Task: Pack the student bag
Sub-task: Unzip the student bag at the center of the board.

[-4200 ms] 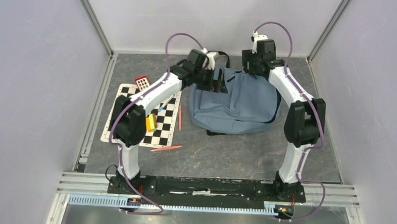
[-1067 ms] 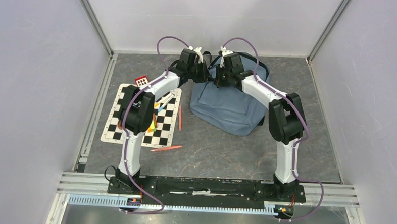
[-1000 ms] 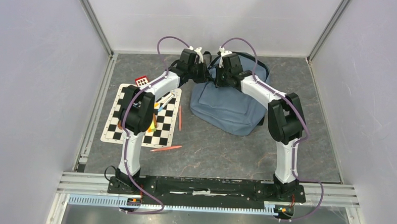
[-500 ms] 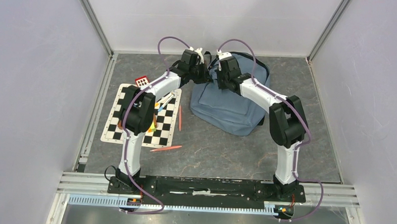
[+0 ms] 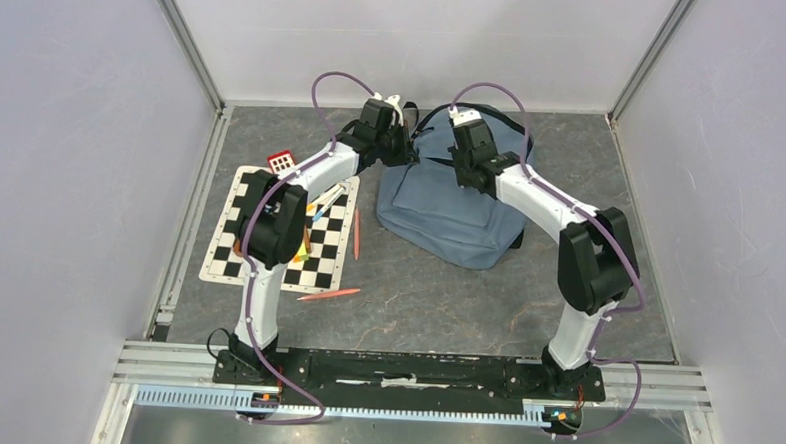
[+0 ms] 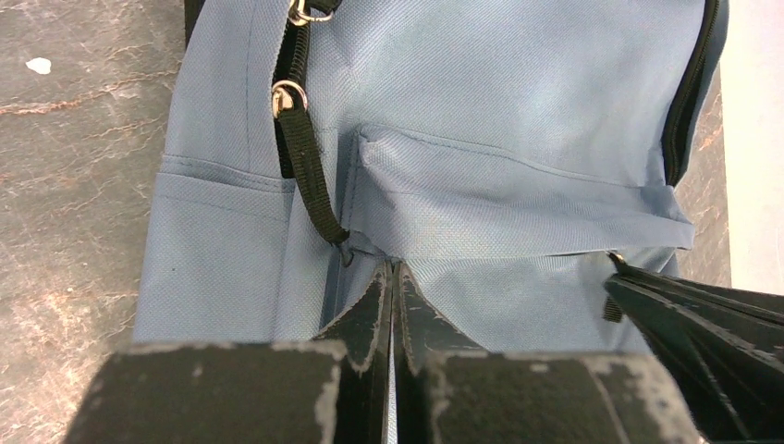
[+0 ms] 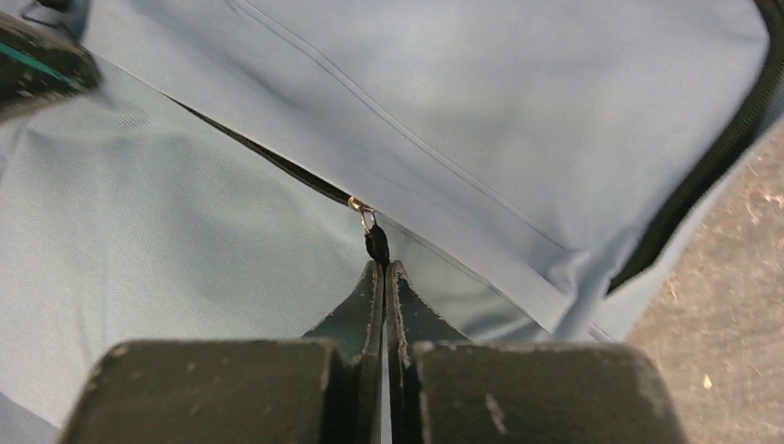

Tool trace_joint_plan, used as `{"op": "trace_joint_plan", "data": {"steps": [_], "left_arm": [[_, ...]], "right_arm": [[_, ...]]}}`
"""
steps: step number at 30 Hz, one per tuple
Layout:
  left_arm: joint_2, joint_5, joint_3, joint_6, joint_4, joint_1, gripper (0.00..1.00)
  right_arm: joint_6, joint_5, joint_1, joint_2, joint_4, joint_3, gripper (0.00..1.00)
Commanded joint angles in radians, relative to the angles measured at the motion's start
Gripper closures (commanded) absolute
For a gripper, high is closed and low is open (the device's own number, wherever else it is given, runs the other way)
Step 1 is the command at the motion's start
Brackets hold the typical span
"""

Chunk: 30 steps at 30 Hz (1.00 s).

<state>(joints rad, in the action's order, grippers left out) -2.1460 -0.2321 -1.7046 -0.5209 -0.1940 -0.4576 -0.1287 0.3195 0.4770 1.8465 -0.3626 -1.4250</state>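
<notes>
From my remote station, the grey counter carried the student bag, which lay flat at its far middle, beyond the arm bases, with its top end toward the back wall. A black-and-white checkered mat lay on the counter well to the bag's left in the overhead view.

Both arms reached over the bag's top end. The left gripper had its fingers pressed together against the bag's fabric, at the seam just beside the front pocket. I could not tell whether any cloth was caught between them. The right gripper, further toward the bag's right side, was also closed tight and appeared to pinch the lower end of the dark zipper pull.

A black strap with a metal ring ran down the bag's side next to the left gripper. One orange pencil lay between mat and bag, and another nearer the arm bases. A small red gridded item sat at the mat's far edge.
</notes>
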Motion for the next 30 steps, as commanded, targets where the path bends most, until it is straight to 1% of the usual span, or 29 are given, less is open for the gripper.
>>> {"op": "trace_joint_plan", "data": {"steps": [1,9,15,17,20,21,22,23,25,26,27,28,30], "left_arm": [[0.06,0.096,-0.03,0.024,-0.03,0.019,0.98],[0.078,0.12,-0.029,0.062,-0.041,0.022,0.98],[0.078,0.122,-0.025,0.058,-0.046,0.022,0.98],[0.083,0.117,-0.018,0.058,-0.041,0.021,0.98],[0.099,0.069,0.002,0.073,-0.01,0.021,0.98],[0.11,0.057,0.013,0.075,0.004,0.022,0.97],[0.125,0.047,0.028,0.074,0.013,0.021,0.91],[0.145,0.038,0.043,0.074,0.03,0.022,0.79],[0.186,0.035,0.079,0.07,0.053,0.022,0.51],[0.207,0.039,0.089,0.066,0.056,0.021,0.43],[0.224,0.046,0.102,0.064,0.051,0.022,0.36],[0.242,0.056,0.109,0.061,0.042,0.022,0.31],[0.274,0.074,0.126,0.051,0.012,0.022,0.25]], "right_arm": [[0.007,0.041,-0.038,-0.136,-0.049,0.063,1.0],[-0.014,0.031,-0.121,-0.285,-0.07,0.219,1.0],[0.019,0.023,-0.174,-0.357,-0.069,0.269,1.0],[0.049,-0.02,-0.18,-0.366,-0.056,0.267,1.0],[0.118,-0.147,-0.183,-0.363,-0.043,0.225,1.0],[0.12,-0.179,-0.183,-0.356,-0.047,0.206,0.97],[0.153,-0.207,-0.183,-0.35,-0.048,0.183,0.83],[0.174,-0.248,-0.183,-0.344,-0.047,0.16,0.73],[0.225,-0.368,-0.183,-0.326,-0.041,0.114,0.6],[0.245,-0.444,-0.183,-0.311,-0.042,0.091,0.52],[0.255,-0.497,-0.183,-0.29,-0.043,0.063,0.46],[0.258,-0.55,-0.183,-0.273,-0.042,0.038,0.42],[0.262,-0.63,-0.183,-0.22,-0.043,-0.006,0.38]]}}
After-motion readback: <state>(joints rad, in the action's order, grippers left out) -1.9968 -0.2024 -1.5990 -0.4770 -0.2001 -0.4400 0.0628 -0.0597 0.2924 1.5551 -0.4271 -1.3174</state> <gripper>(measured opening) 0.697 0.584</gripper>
